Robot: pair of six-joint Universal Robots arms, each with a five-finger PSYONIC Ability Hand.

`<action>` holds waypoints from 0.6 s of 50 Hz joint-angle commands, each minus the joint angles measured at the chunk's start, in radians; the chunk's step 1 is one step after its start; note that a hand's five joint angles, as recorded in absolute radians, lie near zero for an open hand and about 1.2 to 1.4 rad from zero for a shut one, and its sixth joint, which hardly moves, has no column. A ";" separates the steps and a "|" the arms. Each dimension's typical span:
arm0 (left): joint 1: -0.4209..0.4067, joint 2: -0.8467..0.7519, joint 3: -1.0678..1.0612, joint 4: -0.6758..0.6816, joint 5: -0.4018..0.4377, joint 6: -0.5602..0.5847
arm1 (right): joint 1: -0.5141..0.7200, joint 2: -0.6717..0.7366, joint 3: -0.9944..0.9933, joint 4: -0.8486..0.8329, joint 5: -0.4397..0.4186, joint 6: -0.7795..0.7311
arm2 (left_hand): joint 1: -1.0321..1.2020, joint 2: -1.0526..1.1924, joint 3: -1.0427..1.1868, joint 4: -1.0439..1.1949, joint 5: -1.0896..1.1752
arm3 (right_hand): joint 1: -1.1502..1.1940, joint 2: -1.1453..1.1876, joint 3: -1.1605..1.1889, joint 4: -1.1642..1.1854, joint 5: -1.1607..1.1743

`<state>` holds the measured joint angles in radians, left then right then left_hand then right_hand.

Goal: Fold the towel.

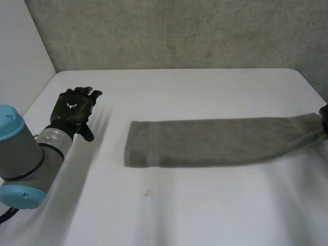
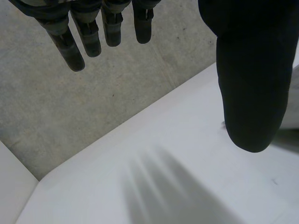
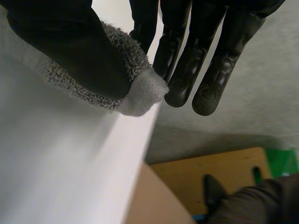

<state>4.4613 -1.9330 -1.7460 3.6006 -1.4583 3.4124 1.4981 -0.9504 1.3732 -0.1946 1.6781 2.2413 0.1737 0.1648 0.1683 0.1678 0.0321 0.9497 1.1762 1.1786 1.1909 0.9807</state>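
A grey towel (image 1: 215, 142) lies folded into a long strip across the white table (image 1: 195, 205), running from the middle out to the right edge. My right hand (image 1: 324, 111) is at the towel's right end. In the right wrist view its thumb (image 3: 70, 42) pinches that end of the towel (image 3: 140, 91) against the fingers (image 3: 196, 51), just over the table's edge. My left hand (image 1: 77, 110) hovers over the table's far left part, well apart from the towel. Its fingers (image 2: 88, 32) are straight and its thumb (image 2: 252, 70) is spread, holding nothing.
A grey wall (image 1: 179, 31) runs behind the table and a white panel (image 1: 20, 46) stands at the far left. Past the table's right edge, a person's shoe (image 3: 212, 189) and trouser leg (image 3: 254, 205) are by a tan board.
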 commanded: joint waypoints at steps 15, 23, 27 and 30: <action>-0.005 0.002 -0.013 0.001 -0.002 -0.001 | 0.657 -0.010 -0.036 -0.180 -0.423 0.093 | 0.001 0.010 0.006 0.007 -0.032 | 0.447 0.220 0.218 0.205 0.241; -0.013 0.000 -0.015 0.003 -0.002 0.001 | 0.786 0.154 -0.049 -0.178 -0.459 0.011 | 0.001 0.010 0.006 0.007 -0.032 | 0.447 0.220 0.218 0.205 0.241; -0.017 -0.011 -0.024 0.012 -0.001 0.001 | 0.807 0.182 -0.054 -0.180 -0.451 -0.016 | 0.001 0.010 0.006 0.007 -0.032 | 0.317 0.090 0.088 0.076 0.111; -0.025 -0.017 -0.026 0.018 -0.001 0.001 | 0.803 0.156 -0.057 -0.180 -0.430 0.009 | 0.001 0.010 0.006 0.007 -0.032 | -0.678 -0.904 -0.907 -0.919 -0.883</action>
<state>4.4474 -1.9362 -1.7646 3.6070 -1.4595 3.4129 2.3053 -0.7784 1.3200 -0.3746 1.2171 2.2358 0.1737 0.1646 0.1683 0.1678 0.0321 0.9515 1.1774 1.1900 1.1945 0.9858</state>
